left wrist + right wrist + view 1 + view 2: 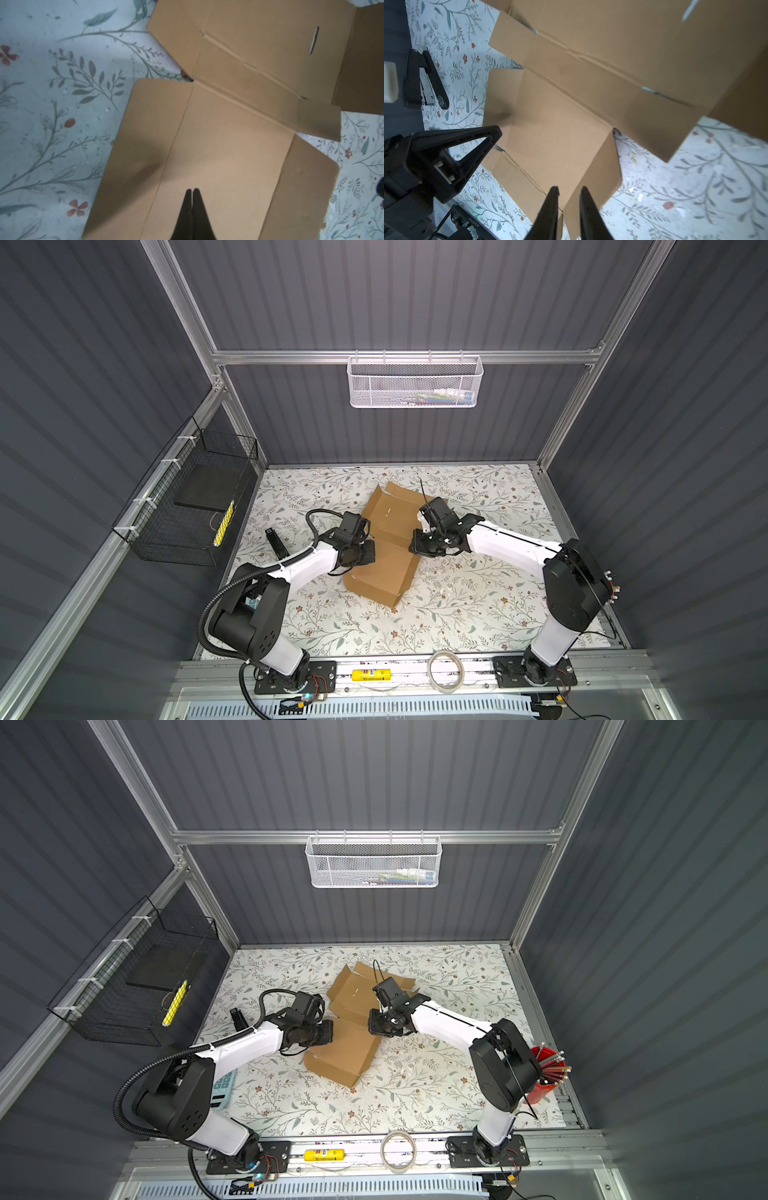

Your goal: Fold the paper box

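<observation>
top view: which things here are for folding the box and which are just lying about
For the job:
paper box, left hand, right hand

Just lying about:
black stapler, tape roll, yellow tube, red cup of pencils, white mesh basket, black wire basket

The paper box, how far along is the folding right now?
Early. Done: the paper box lies mostly flat, with one side flap standing partly up. In hand: the shut left hand is over the middle panel while the part-open right hand is above the box near that flap. Left: raising the other walls, tucking flaps, closing the lid.
</observation>
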`<action>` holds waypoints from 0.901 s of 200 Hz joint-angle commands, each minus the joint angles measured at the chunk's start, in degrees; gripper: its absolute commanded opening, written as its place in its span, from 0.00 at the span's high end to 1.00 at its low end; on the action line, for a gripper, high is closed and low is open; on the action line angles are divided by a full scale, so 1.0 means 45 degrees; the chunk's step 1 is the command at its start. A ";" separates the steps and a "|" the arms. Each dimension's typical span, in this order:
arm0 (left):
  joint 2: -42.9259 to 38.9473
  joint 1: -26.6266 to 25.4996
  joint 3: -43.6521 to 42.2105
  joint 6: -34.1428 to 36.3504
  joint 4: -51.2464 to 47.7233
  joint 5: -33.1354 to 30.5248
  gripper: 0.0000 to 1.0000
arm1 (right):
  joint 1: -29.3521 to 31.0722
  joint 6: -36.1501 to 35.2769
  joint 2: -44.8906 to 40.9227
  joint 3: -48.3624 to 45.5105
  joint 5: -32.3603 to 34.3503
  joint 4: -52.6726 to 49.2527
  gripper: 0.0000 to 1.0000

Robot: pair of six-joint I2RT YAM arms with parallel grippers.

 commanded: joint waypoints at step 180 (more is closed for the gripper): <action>-0.0002 -0.1560 -0.2796 -0.2511 0.2302 -0.0049 1.00 | -0.0927 -0.0413 0.2371 -0.0655 -0.0125 -0.0759 0.79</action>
